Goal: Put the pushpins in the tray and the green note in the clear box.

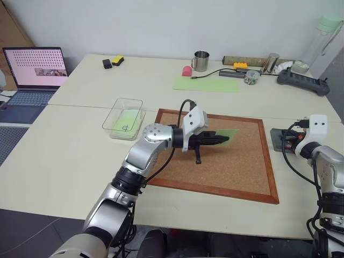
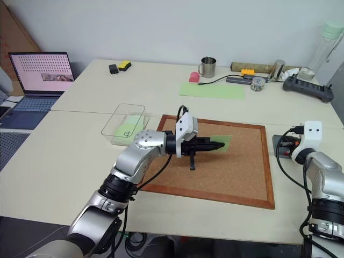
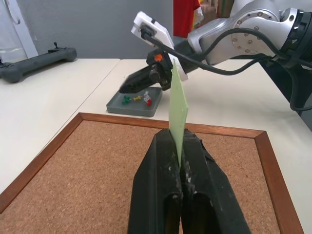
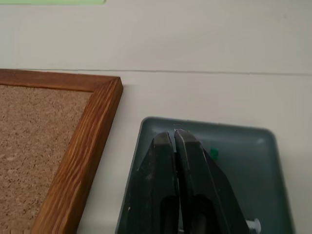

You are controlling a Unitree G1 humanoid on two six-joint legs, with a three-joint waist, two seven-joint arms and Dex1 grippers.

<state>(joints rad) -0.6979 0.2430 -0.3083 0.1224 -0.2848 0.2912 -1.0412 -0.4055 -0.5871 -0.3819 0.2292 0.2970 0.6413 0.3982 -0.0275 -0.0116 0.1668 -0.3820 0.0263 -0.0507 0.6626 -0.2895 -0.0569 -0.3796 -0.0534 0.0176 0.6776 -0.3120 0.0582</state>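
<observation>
While the green note (image 1: 226, 135) juts edge-up from the closed fingers of the left gripper (image 1: 217, 141) at centre frame over the cork board (image 1: 236, 172), the clear box (image 1: 124, 118) lies to the upper left, just off the board's corner, a scribbled green note (image 1: 127, 122) already inside. The left arm is nearer, its path unobstructed. At right, the right gripper (image 4: 174, 141), closed on nothing visible, hangs over the tray (image 3: 132, 103) holding pushpins (image 3: 138, 99).
</observation>
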